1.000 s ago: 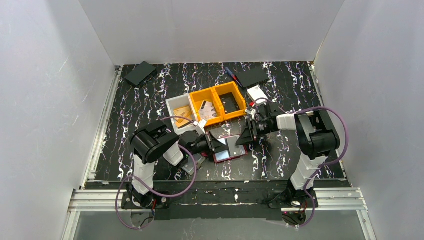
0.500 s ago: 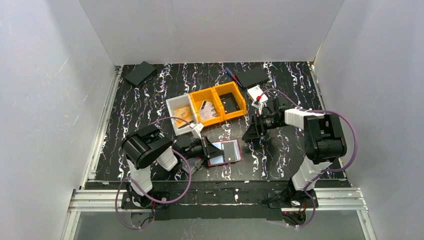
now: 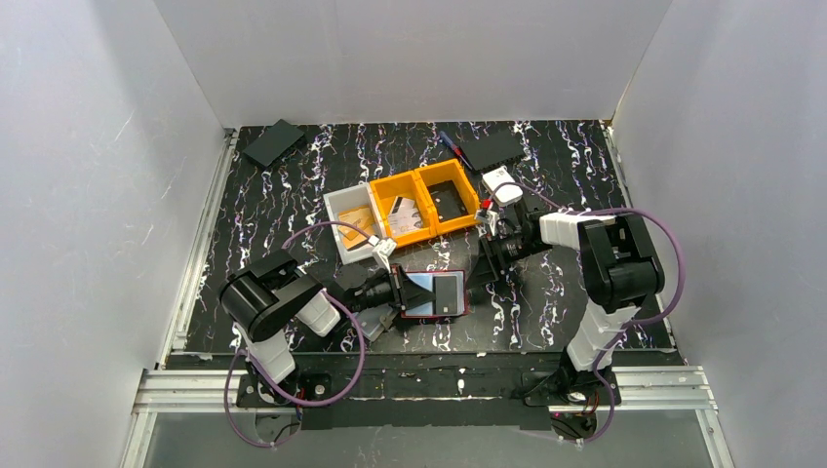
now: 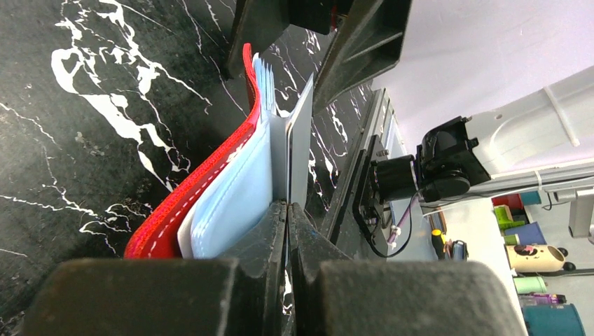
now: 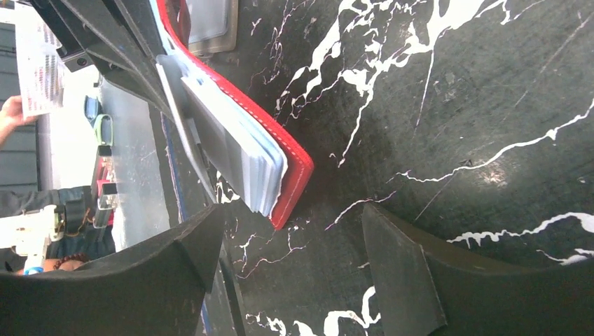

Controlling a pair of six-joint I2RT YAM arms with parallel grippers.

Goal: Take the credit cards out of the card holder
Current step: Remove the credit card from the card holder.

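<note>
Black marbled table (image 3: pixel 263 214), card holder (image 3: pixel 434 295) open at lower centre. Left end effector (image 3: pixel 395 291) clamped on one of its inner leaves. Right end effector (image 3: pixel 485 273) spread wide at its right edge. It should pinch just one of the cards (image 5: pixel 256 171) and pull straight out.

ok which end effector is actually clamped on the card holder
The left end effector: its fingers are pressed shut on an inner leaf of the red card holder. The right end effector stands open, fingers wide apart, at the holder's right end.
</note>
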